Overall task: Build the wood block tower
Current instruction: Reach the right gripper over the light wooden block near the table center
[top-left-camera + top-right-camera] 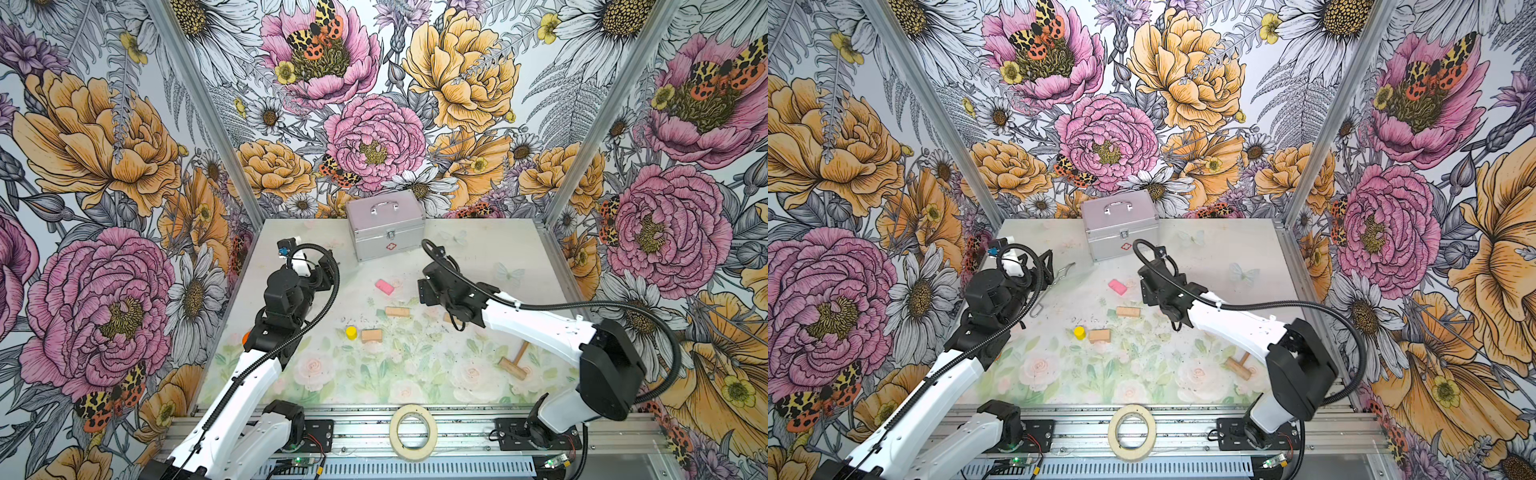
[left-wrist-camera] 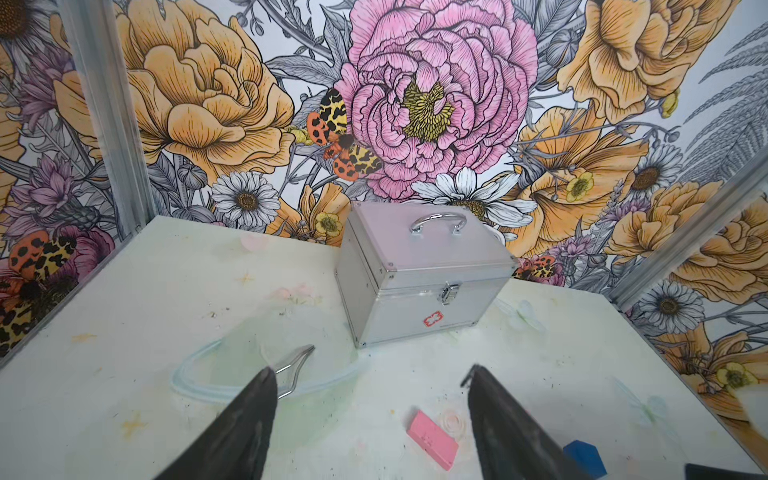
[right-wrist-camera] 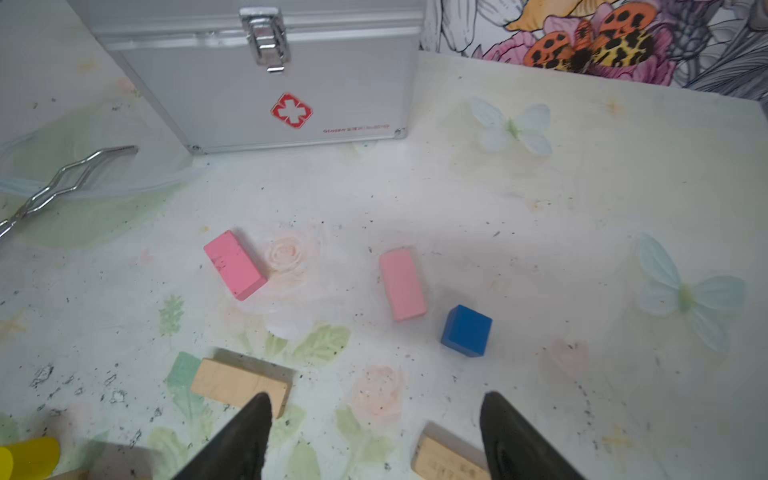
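No tower stands; the blocks lie scattered flat on the table. In both top views I see a pink brick [image 1: 384, 286], two tan bricks [image 1: 397, 311] [image 1: 371, 335] and a yellow cylinder [image 1: 351, 332]. The right wrist view adds a second pink brick [image 3: 402, 284], a blue block [image 3: 467, 330] and a third tan brick [image 3: 444, 461]. My right gripper [image 3: 378, 397] is open above the table, with that tan brick just inside one finger and another tan brick [image 3: 239, 384] behind the other. My left gripper [image 2: 372, 370] is open and empty, with the pink brick [image 2: 432, 444] on the table below it.
A silver case [image 1: 386, 224] with a handle stands at the back centre. Metal tongs [image 1: 1054, 282] lie at the left on a clear plastic piece. A wooden mallet [image 1: 514, 361] lies at the front right. A tape roll [image 1: 413, 432] rests on the front rail.
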You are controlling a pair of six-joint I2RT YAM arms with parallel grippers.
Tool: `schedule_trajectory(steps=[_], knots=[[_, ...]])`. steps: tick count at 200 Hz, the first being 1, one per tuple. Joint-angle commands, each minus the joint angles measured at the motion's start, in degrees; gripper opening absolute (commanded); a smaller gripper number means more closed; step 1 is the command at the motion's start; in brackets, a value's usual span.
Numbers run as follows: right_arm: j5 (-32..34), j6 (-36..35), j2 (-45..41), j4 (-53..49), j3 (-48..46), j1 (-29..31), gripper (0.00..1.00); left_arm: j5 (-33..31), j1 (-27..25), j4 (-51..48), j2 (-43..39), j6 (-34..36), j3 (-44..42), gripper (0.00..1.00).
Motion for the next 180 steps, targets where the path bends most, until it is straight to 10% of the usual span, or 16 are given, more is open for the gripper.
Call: schedule_trajectory(steps=[1,180], knots=[[-1.5,3.4,7.6,-5.6,7.0,2.4,0.80,-2.8,-0.5,-3.3,-1.0,1.3,0.0,0.74],[-7.3,17.5,25.1,-8.9,18.4,6.1,0.99,-6.4,-0.3,-3.7,-2.4,3.8,-2.3,0.77]])
